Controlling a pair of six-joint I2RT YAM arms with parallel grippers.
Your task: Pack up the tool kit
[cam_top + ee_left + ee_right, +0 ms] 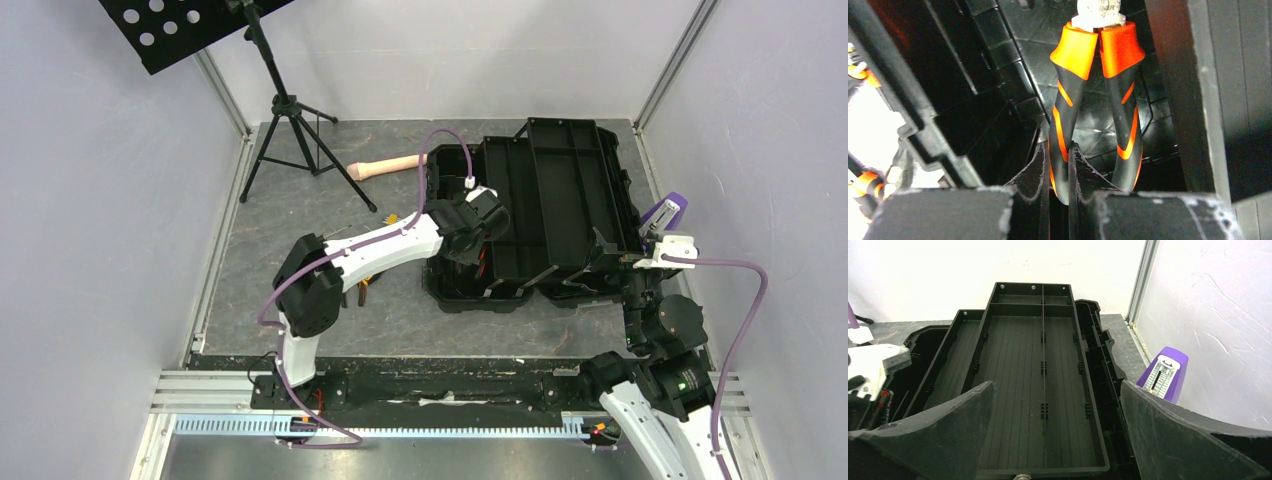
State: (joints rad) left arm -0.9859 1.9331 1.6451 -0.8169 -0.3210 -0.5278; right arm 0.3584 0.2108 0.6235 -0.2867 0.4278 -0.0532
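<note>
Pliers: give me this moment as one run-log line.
left gripper: shut on pliers, one handle | pliers: above open toolbox, left half | right gripper: open, empty, at toolbox near end | packing: unfinished

Hardly any lettering here can be read in full.
The white tag (1096,9) at the head end of the orange-and-black pliers (1075,50) carries dark printed capitals, but the top edge of the left wrist view cuts through them, so no whole word can be made out. The pale strip (1160,379) on the face of the purple wedge-shaped plastic object (1175,360) shows fine scale marks, too small to read.
</note>
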